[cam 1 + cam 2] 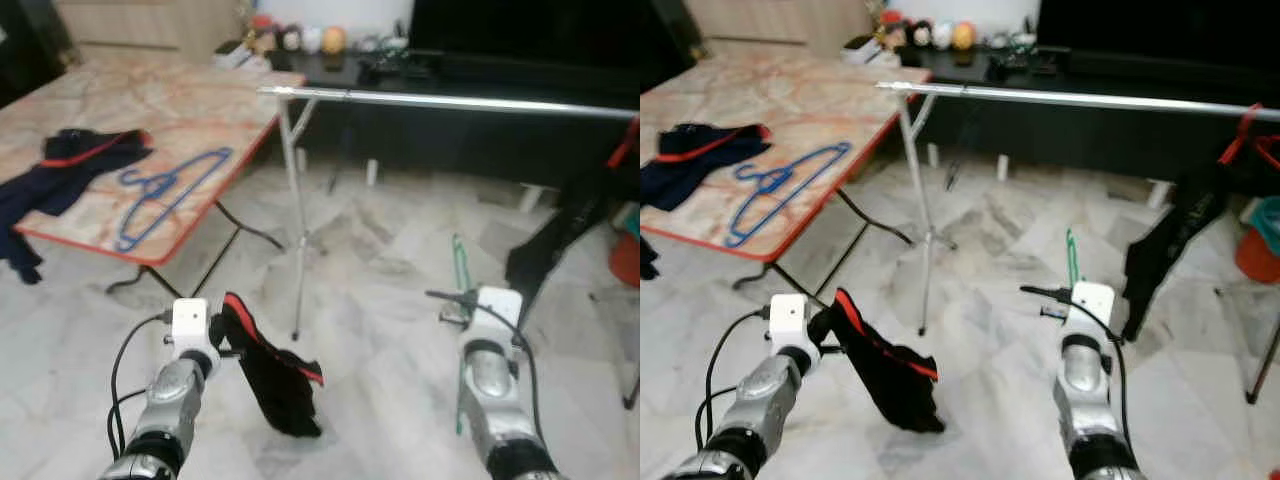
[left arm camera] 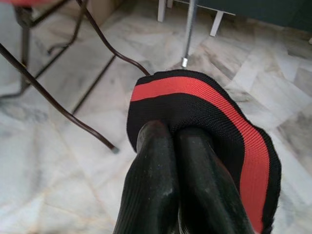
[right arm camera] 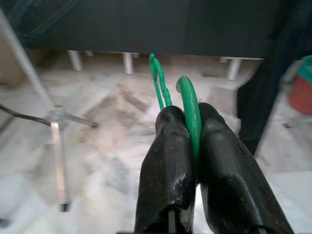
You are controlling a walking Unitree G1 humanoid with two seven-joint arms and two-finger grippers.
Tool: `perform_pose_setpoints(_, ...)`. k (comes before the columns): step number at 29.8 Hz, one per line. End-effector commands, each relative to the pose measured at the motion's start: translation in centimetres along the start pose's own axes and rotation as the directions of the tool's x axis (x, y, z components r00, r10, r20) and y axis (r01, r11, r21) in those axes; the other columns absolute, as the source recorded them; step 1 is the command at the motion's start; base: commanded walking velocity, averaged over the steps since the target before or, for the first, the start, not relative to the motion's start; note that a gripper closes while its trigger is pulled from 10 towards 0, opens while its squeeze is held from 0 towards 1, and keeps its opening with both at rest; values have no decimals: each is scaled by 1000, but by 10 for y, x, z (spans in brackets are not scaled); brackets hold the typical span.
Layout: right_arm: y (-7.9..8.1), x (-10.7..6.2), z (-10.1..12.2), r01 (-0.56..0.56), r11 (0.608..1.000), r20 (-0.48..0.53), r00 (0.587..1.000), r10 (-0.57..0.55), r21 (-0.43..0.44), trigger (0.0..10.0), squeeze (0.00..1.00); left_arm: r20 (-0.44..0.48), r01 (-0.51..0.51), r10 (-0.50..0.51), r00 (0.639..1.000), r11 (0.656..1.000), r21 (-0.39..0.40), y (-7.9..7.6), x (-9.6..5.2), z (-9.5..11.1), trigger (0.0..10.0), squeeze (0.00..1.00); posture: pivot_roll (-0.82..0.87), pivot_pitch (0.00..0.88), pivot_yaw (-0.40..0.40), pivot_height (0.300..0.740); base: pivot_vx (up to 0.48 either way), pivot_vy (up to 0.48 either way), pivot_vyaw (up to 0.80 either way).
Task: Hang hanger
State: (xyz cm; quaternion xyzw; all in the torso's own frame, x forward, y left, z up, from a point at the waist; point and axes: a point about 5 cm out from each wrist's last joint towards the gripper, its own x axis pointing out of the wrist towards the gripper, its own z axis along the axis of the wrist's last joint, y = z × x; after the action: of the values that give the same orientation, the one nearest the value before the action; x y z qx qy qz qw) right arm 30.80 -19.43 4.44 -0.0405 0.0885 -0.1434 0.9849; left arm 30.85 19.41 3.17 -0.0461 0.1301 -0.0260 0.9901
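Closest to the camera, both silver arms reach forward over the marble floor (image 1: 380, 330). On the left, the left gripper (image 2: 175, 141) has its two black fingers pressed together on a black garment with a red band (image 1: 272, 372), which droops below the wrist, short of the clothes rail's near leg. On the right, the right gripper (image 3: 187, 122) is clamped on a green hanger (image 1: 460, 275); the green wire runs between the two fingers, and the hanger stands roughly upright, its top pointing up toward the clothes rail (image 1: 450, 101) but well below the bar. That rail is a silver horizontal bar on thin metal legs, spanning the scene beyond both arms. To the rail's left stands a folding table (image 1: 200, 110) with a marble-patterned top and red edge, on dark wire legs. A blue hanger (image 1: 165, 192) lies flat on it near its front edge, and a dark garment with red trim (image 1: 70, 165) lies beside that hanger, farther from the rail, partly spilling over the table's edge. At the rail's right end a black garment (image 1: 1170, 240) hangs on a red hanger (image 1: 1240, 135). Beyond the rail a dark low cabinet (image 1: 480, 120) runs along the wall, with small figurines (image 1: 300, 38) on its top.
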Motion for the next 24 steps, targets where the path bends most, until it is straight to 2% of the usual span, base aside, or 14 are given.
perform_pose_setpoints(1, -8, 2, 1, 27, 1000, 0, 1000, -27, 5, 10000, 0, 66, 4, -4, 998, 1000, 7, -2, 5, 16, 10000, 0, 42, 0, 51, 740, 0, 364, 0)
perform_pose_setpoints(14, -4, 1, -2, 30, 999, -16, 999, -30, 11, 10000, 0, 103, 0, -1, 995, 1000, 12, 0, 6, 25, 10000, 0, 56, 0, 48, 740, 0, 363, 0)
perform_pose_setpoints(24, -4, 2, -1, 34, 999, -18, 999, -34, 13, 10000, 0, 120, 15, -17, 993, 1000, 16, -5, 6, 28, 10000, 0, 59, 8, 47, 740, 0, 362, 0)
